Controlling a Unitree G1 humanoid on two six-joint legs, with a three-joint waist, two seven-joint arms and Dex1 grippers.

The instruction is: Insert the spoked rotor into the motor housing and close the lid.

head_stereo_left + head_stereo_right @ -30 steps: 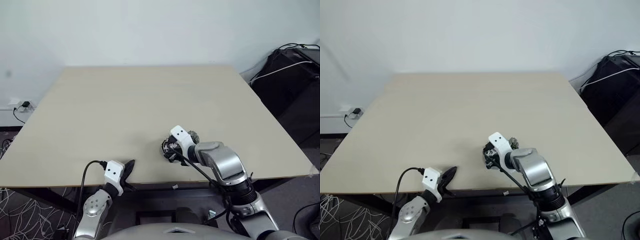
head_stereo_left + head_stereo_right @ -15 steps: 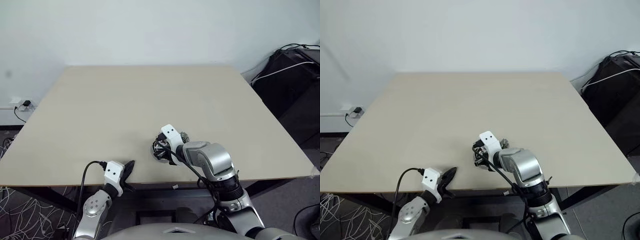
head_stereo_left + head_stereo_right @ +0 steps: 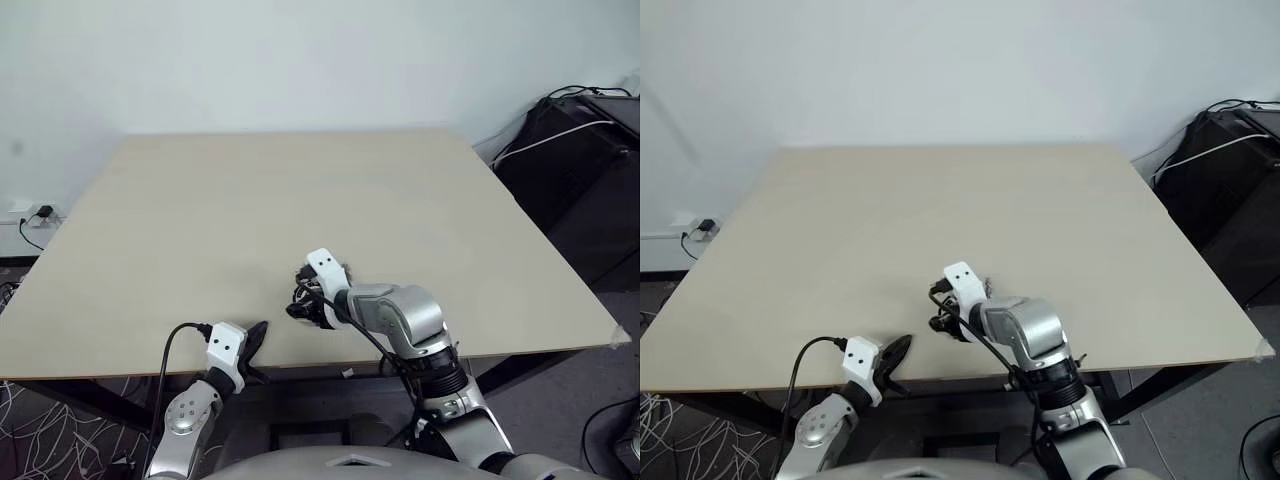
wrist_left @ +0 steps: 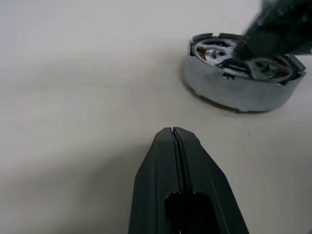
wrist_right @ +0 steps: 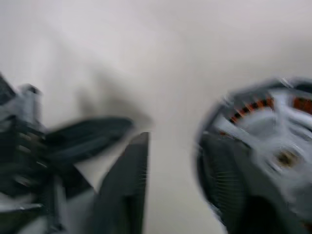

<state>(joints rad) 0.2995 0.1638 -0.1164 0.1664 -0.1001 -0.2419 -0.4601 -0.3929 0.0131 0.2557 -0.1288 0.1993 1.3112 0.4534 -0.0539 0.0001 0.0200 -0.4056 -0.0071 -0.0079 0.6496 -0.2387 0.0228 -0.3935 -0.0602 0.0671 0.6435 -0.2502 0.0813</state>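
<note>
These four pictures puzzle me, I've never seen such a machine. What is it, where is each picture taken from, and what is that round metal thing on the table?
It is a humanoid robot with two arms, each ending in a two-fingered black gripper. The two wide pictures come from cameras in its head, looking down over a pale table. The two close-ups come from small cameras on its wrists.

The left gripper, fingers pressed shut and empty, rests near the table's front edge. The right gripper reaches over a small round motor housing; its fingers are partly open and not gripping anything.

In the housing, copper-coloured windings and a silvery spoked rotor show. I cannot make out a lid.
</note>
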